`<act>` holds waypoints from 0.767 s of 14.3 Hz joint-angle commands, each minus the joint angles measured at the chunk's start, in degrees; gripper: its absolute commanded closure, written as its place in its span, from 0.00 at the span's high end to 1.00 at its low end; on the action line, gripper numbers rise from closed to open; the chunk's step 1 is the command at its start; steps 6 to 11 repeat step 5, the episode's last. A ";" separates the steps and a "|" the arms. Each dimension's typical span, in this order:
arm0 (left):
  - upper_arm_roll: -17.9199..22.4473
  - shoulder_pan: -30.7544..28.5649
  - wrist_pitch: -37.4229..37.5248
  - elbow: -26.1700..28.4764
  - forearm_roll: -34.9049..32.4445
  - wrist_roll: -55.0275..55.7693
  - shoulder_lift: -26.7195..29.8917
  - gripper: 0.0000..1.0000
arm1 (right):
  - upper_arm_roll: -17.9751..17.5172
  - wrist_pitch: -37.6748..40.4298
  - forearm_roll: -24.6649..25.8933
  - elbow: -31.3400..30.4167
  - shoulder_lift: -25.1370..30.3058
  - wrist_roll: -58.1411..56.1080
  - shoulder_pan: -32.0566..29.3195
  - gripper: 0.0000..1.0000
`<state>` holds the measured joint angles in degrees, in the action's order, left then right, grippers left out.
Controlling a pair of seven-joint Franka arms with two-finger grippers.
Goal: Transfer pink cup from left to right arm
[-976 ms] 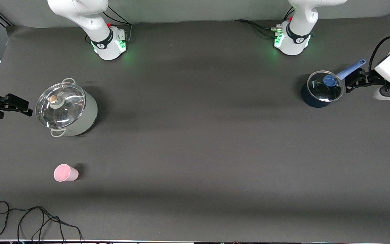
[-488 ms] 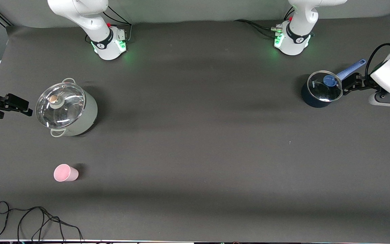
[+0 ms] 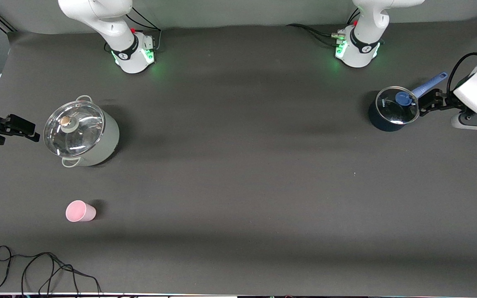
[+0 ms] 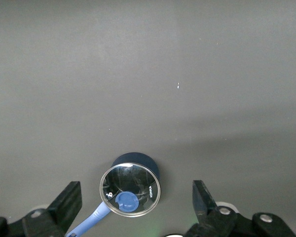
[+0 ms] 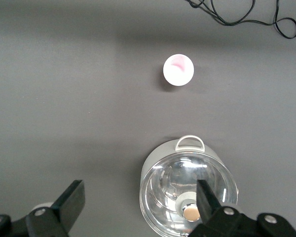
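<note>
Pink cup (image 3: 80,211) stands upright on the table (image 3: 238,174), mouth up, at the right arm's end, near the edge closest to the front camera, nearer that camera than the lidded grey pot (image 3: 81,133). No tool touches it. It also shows in the right wrist view (image 5: 178,69), well apart from that tool.

Change over the last second: only the left arm moves. Its wrist at the left arm's end of the table shifts slightly down in the front view between 1.0 s and 0.5 s ago, then holds. Left tool (image 3: 429,100) hovers high above the small blue saucepan (image 3: 393,108), fingers spread wide in its wrist view (image 4: 135,205), gripping nothing.

Right tool (image 3: 17,126) waits over the table edge beside the grey pot, same spot in all three front pictures, fingers wide apart (image 5: 138,205), also gripping nothing.

Cup, pot, saucepan and the black cable (image 3: 44,269) at the corner have not shifted.

Judgement: cup lies at the right arm's end with both tools free; fits a finished hand-over set down, or a cup yet to be fetched. Pictures do not settle which.
</note>
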<state>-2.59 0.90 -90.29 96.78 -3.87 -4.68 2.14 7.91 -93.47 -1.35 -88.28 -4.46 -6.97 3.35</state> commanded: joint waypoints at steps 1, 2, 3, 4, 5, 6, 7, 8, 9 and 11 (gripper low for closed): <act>0.21 0.24 1.00 -1.60 0.44 0.02 -0.73 1.00 | 0.44 0.83 0.56 0.39 0.68 -0.85 0.69 1.00; 0.21 0.16 0.91 -1.51 0.44 -0.07 -0.73 1.00 | 0.44 0.83 0.56 0.39 0.68 -0.85 0.69 1.00; 0.21 0.24 0.91 -0.90 0.44 -0.07 -0.38 1.00 | 0.35 0.83 0.56 0.39 0.68 -0.85 0.69 1.00; 0.21 0.24 0.73 0.24 0.61 -0.07 0.14 1.00 | 0.44 0.83 0.56 0.39 0.59 -0.85 0.69 1.00; 0.21 0.24 0.56 0.33 0.79 -0.07 0.15 1.00 | 0.44 0.83 0.47 0.39 0.59 -0.85 0.69 1.00; 0.21 0.24 0.56 0.33 0.79 -0.07 0.15 1.00 | 0.44 0.83 0.47 0.39 0.59 -0.85 0.69 1.00; 0.21 0.24 0.56 0.33 0.79 -0.07 0.15 1.00 | 0.44 0.83 0.47 0.39 0.59 -0.85 0.69 1.00; 0.21 0.24 0.56 0.33 0.79 -0.07 0.15 1.00 | 0.44 0.83 0.47 0.39 0.59 -0.85 0.69 1.00; 0.21 0.24 0.56 0.33 0.79 -0.07 0.15 1.00 | 0.44 0.83 0.47 0.39 0.59 -0.85 0.69 1.00; 0.21 0.24 0.56 0.33 0.79 -0.07 0.15 1.00 | 0.44 0.83 0.47 0.39 0.59 -0.85 0.69 1.00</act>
